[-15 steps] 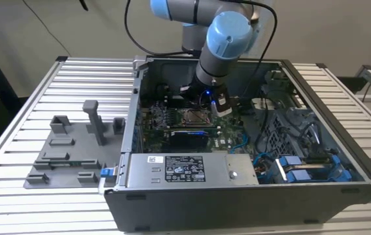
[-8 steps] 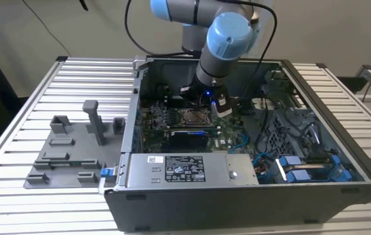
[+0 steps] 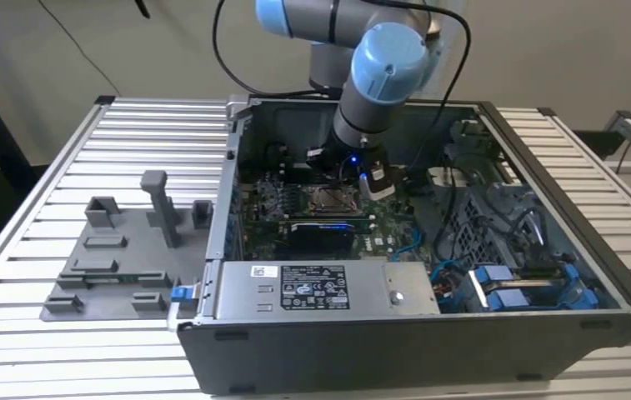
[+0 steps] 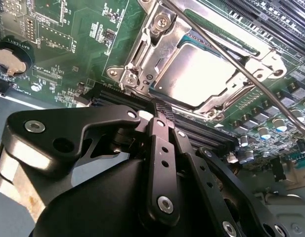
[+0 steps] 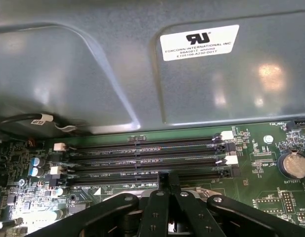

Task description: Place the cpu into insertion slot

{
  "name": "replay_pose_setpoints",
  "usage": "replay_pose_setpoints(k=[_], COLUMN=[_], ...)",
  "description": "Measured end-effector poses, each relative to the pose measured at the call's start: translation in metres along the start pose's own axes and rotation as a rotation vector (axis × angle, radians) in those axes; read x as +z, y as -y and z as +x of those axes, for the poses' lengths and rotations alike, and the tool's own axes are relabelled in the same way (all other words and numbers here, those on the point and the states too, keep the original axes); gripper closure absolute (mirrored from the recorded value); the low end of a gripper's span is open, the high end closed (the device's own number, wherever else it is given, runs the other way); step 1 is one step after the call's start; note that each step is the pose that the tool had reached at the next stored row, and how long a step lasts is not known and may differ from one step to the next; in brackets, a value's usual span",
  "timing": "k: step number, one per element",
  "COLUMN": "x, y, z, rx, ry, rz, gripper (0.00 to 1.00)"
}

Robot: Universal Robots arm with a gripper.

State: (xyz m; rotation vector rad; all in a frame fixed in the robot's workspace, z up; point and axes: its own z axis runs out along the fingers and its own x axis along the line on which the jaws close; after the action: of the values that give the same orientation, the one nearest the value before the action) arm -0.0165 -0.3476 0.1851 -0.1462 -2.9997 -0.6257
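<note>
Resting in insertion slot (image 4: 201, 74): cpu (image 4: 194, 79); pincer (image 4: 162, 109) just beside.

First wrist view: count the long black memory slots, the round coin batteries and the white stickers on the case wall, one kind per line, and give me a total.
Long black memory slots: 4
Round coin battery: 1
White sticker on the grey case wall: 1
Total: 6
</note>
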Motion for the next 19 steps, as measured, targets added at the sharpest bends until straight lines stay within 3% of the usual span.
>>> replay_pose_setpoints(k=[3, 5, 6, 7, 10, 12, 15, 19], x=[0.0002, 0.0003, 0.0004, 0.0002, -0.0005, -0.003, -0.0091, -0.0171], y=[0.0001, 0.0001, 0.0, 0.0001, -0.0001, -0.0006, -0.0029, -0.006], z=[-0.0004, -0.0009, -0.0013, -0.0015, -0.0015, -0.0012, -0.0005, 0.0053], rx=[-0.001, -0.002, -0.003, -0.003, -0.005, -0.006, -0.006, -0.005], ry=[0.0012, 0.0025, 0.0022, 0.0013, -0.0031, -0.0051, -0.0061, -0.0091], rz=[-0.0042, -0.0109, -0.0177, -0.027, -0.0664, -0.0821, -0.0927, -0.0932], gripper=[0.89, 0.89, 0.89, 0.89, 0.89, 0.89, 0.89, 0.89])
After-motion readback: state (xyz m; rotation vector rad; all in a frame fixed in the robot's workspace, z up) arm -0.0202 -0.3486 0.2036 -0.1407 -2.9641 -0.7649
